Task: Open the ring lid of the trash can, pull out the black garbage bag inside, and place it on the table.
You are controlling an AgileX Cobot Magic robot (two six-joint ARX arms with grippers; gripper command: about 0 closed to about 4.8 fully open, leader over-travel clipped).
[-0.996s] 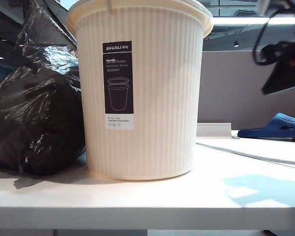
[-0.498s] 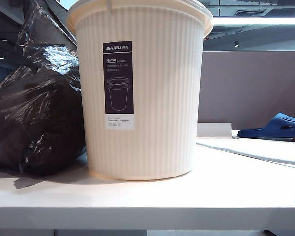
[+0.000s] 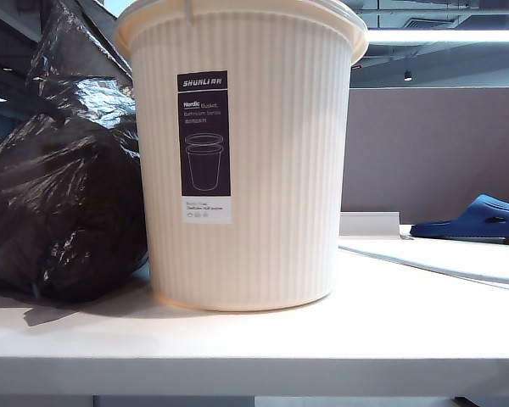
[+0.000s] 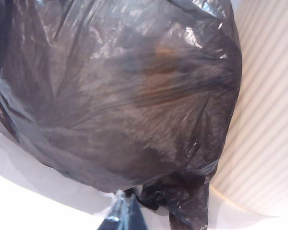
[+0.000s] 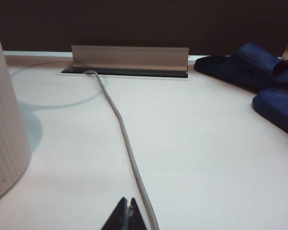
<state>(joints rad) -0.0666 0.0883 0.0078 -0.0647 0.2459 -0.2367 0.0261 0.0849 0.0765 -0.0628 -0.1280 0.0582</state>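
Observation:
The cream ribbed trash can (image 3: 263, 170) stands upright in the middle of the white table (image 3: 365, 339), its black label facing the exterior camera. The black garbage bag (image 3: 59, 203) lies on the table against the can's left side, bulky and crinkled. In the left wrist view the bag (image 4: 120, 91) fills most of the picture, with the can's wall (image 4: 269, 120) beside it. My left gripper (image 4: 121, 207) is shut, its tips just short of the bag's lower edge. My right gripper (image 5: 127, 205) is shut and empty, low over the table right of the can (image 5: 2, 139). The ring lid sits on top of the can.
A grey cable (image 5: 122, 139) runs across the table from an open metal cable hatch (image 5: 129, 57) past my right gripper. Blue slippers (image 3: 479, 219) lie at the back right. A grey-brown partition (image 3: 433, 144) stands behind the table. Neither arm shows in the exterior view.
The right arm, seen high at the right edge of the exterior view a second ago, has left that view, and its shadow on the table is gone. Can and bag have not moved.

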